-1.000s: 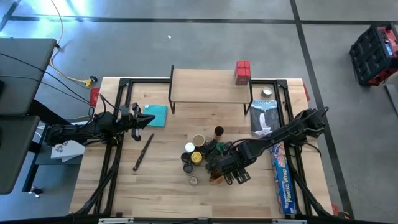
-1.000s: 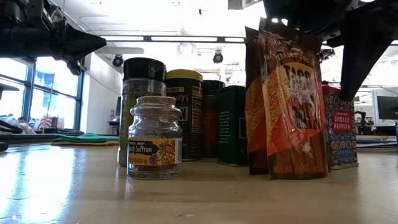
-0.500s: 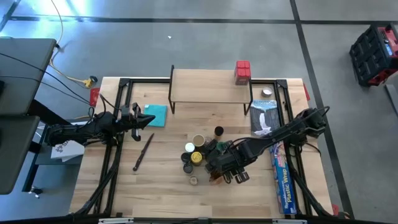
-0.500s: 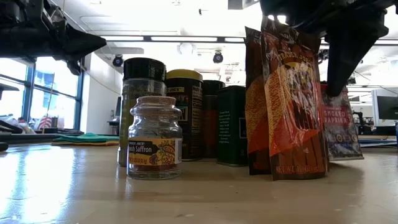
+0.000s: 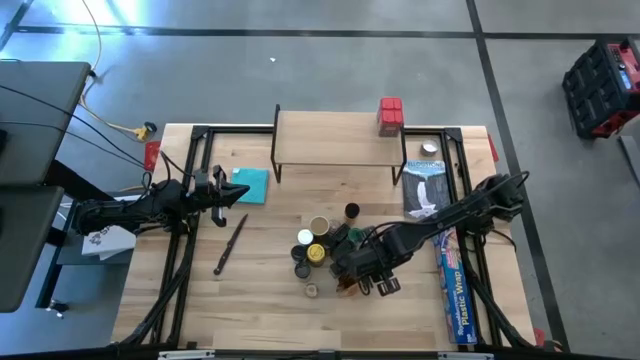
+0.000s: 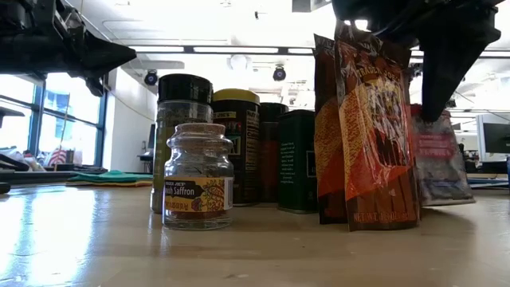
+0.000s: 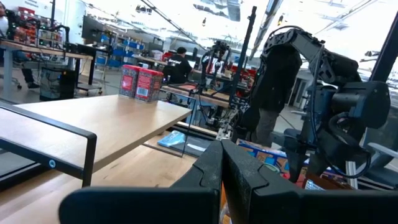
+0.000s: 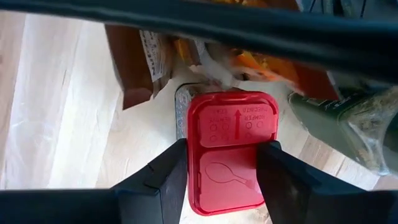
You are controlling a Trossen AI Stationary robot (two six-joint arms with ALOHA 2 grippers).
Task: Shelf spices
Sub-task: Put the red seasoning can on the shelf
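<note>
The spices stand in a cluster at the table's middle: several round jars [image 5: 312,250], orange-brown packets [image 6: 366,135] and a small saffron jar [image 6: 198,175]. Among them is a red-lidded paprika tin [image 8: 231,152], which leans tilted behind the packets [image 6: 437,163]. My right gripper [image 8: 227,158] comes down over it [image 5: 355,268], shut on it. Two red boxes [image 5: 390,115] stand on the shelf [image 5: 330,137] at the far edge. My left gripper [image 5: 238,196] waits shut near the table's left side, holding nothing [image 7: 222,163]. My right gripper pinches the paprika tin at its red lid [image 8: 198,134], one finger [image 8: 171,171] on each long side. The fingers point down from above. The tin sits tilted in the hold; whether its lower edge is on the table I cannot tell.
A black knife [image 5: 230,245] and a teal cloth [image 5: 252,185] lie left of the cluster. A long blue plastic-wrap box [image 5: 455,290] lies along the right edge, with a white-and-blue bag [image 5: 428,185] and a small tin [image 5: 430,148] beyond it.
My right gripper has shut on the paprika tin, its fingers drawing in from a wider gap. The tin, upright a second ago, now leans tilted behind the packets.
</note>
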